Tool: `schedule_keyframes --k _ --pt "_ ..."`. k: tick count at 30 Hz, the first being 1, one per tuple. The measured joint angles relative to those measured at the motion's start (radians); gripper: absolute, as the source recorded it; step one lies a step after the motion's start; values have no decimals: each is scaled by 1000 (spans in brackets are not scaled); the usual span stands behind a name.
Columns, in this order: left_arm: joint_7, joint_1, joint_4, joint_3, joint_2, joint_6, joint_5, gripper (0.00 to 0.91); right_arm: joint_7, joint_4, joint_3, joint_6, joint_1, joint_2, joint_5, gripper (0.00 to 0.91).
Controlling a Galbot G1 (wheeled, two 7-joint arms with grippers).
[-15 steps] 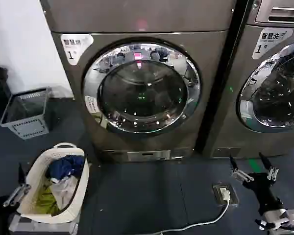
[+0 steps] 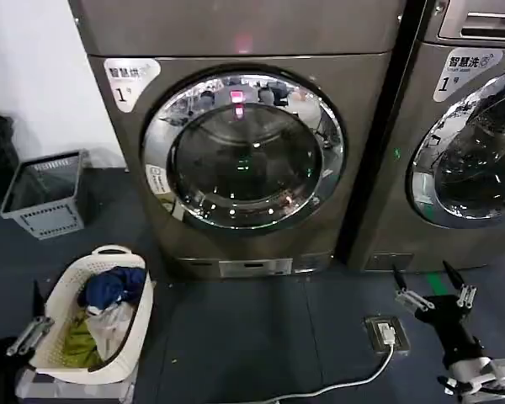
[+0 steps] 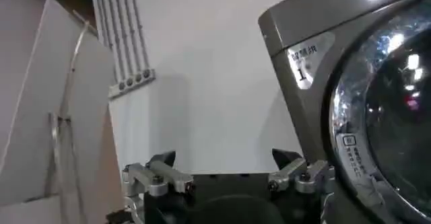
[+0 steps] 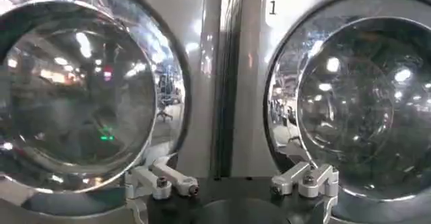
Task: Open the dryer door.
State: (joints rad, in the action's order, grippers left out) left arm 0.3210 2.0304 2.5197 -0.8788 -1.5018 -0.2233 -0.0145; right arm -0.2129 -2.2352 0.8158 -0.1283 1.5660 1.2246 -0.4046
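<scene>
The dryer door [image 2: 244, 151] is a round porthole with a wide chrome rim around dark glass, and it sits flush in the front of the middle machine. Part of its rim shows in the left wrist view [image 3: 387, 111], and it fills the left side of the right wrist view [image 4: 74, 91]. My right gripper [image 2: 432, 292] hangs open low at the right, above the floor and well short of the door; its jaws stand wide apart [image 4: 232, 178]. Low at the left, beside the laundry basket, my left gripper [image 2: 32, 316] is open too [image 3: 225, 158].
A second machine with a similar chrome-rimmed door [image 2: 475, 156] stands right of the dryer. A white laundry basket [image 2: 63, 290] with clothes sits front left, a grey bin [image 2: 46, 195] behind it. A floor socket [image 2: 385, 331] with a white cable lies near my right gripper.
My right gripper has shifted only slightly. The dryer door and my left gripper look the same.
</scene>
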Motion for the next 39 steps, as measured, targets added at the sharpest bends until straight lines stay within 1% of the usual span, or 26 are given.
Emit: schedule_keyframes --k 3,7,12,17,21,24,28,35,39 --pt "-2 -1 0 0 -1 1 -1 907 -6 26 -26 0 -35 -40 -34 907" --pt "-3 -2 0 1 -2 2 -4 907 -8 63 -70 -3 -93 -99 -51 907" --pt "-5 -3 3 -1 -3 4 -6 907 11 100 -138 7 -174 -166 -116 907" --pt "-8 -4 7 2 -8 6 -14 907 21 135 -229 -37 -261 -223 -133 907" --pt "-11 -4 7 2 -10 6 -16 907 3 170 -302 -36 -334 -260 -138 907" --pt "-13 -5 8 2 -11 9 -18 907 -2 195 -365 -31 -399 -288 -165 907" --pt "-19 -12 16 2 -13 21 -20 907 -3 221 -446 -35 -486 -309 -205 907" --pt "-26 -29 29 18 -15 50 -38 907 -25 274 -581 -37 -640 -311 -236 907" --pt "-29 -39 31 26 -18 59 -45 907 -49 308 -649 -23 -718 -303 -253 907"
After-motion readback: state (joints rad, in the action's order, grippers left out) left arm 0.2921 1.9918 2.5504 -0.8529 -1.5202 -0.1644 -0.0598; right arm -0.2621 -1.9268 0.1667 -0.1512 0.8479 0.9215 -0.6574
